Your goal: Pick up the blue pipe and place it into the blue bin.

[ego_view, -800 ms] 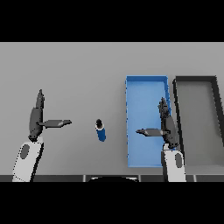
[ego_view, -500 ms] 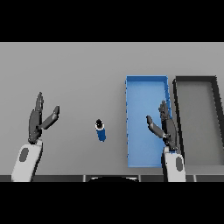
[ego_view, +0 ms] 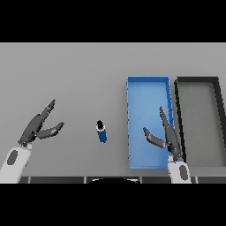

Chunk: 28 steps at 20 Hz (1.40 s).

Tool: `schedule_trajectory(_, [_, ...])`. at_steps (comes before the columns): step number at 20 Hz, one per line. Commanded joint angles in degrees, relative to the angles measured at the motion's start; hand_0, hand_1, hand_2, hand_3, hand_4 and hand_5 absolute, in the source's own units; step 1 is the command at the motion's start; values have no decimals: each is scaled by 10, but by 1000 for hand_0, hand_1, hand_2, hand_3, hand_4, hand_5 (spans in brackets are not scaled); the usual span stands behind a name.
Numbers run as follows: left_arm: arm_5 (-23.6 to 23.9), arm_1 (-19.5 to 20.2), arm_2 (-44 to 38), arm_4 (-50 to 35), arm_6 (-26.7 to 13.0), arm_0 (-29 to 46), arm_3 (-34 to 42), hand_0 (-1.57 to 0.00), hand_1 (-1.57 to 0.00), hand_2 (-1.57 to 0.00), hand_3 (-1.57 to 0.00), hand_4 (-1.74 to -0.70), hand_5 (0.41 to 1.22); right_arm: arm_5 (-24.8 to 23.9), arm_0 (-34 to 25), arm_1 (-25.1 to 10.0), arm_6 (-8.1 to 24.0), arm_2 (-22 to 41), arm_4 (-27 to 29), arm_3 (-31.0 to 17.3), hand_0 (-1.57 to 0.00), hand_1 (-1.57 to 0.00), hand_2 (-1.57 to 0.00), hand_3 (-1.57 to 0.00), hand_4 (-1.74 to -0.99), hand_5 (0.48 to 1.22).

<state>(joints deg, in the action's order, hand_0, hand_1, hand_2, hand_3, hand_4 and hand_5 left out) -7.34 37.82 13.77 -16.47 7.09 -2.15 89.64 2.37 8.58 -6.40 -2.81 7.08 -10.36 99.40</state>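
Nearest the lower edge, the two arms enter the view — the left at the lower left, the right at the lower right.

Left hand [ego_view: 37, 128]: over bare bench [ego_view: 75, 75], fingers straight and pointing up and to the right, thumb spread apart from them. It holds nothing and touches nothing.

Right hand [ego_view: 167, 137]: over the near right part of the blue bin [ego_view: 148, 80], fingers straight and pointing away from the robot, thumb spread toward the left. It holds nothing.

Pipe [ego_view: 102, 132]: a short blue piece with a dark top end, standing upright on the bench between the two hands, nearer to the bin than to the left hand. It is outside the bin, just left of its left wall, and well apart from both hands.

Blue bin: a long rectangular tray, right of centre, running from the near edge of the bench away from the robot.

Dark bin [ego_view: 196, 80]: same shape, just beside the blue bin on its right — the two long walls run parallel and close together.

The bench surface is plain grey out to its far edge.
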Motion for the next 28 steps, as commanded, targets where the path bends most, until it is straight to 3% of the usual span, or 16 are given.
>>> schedule_trajectory(1, [-16,8,3,-3,8,6,7,1,1,1,1,-1090,596,2,-1,-1,-4,2,-1,0,1,1,1,1,-1186,598])
schedule_trajectory(8, [-72,-8,89,15,-19,29,81,1,1,1,1,-1158,497,7,-6,-5,-14,6,-4,5,1,1,1,1,-1208,612])
schedule_trajectory(11, [-58,-34,122,58,-18,28,90,1,1,1,1,-1176,475,6,6,3,-5,12,-6,12,1,1,1,1,-1217,615])
schedule_trajectory(16, [-43,-89,153,98,-25,3,51,1,1,1,1,-1193,465,6,-5,1,13,7,-3,12,1,1,1,1,-1230,622])
schedule_trajectory(17, [-38,-109,161,101,-36,-4,42,1,1,1,1,-1200,467,5,8,3,-1,12,-5,20,1,1,1,1,-1231,623])
schedule_trajectory(19, [-36,-137,166,107,-52,-26,5,1,1,1,1,-1195,467,4,11,5,4,12,-6,21,1,1,1,1,-1229,621])
schedule_trajectory(26, [-34,-200,192,145,-33,-71,-75,1,1,1,1,-1131,462,3,12,0,2,7,-5,21,1,1,1,1,-1201,605])
schedule_trajectory(28, [-46,-223,189,125,-23,-84,-89,1,1,1,1,-1171,495,4,12,0,4,5,-1,24,1,1,1,1,-1204,607])
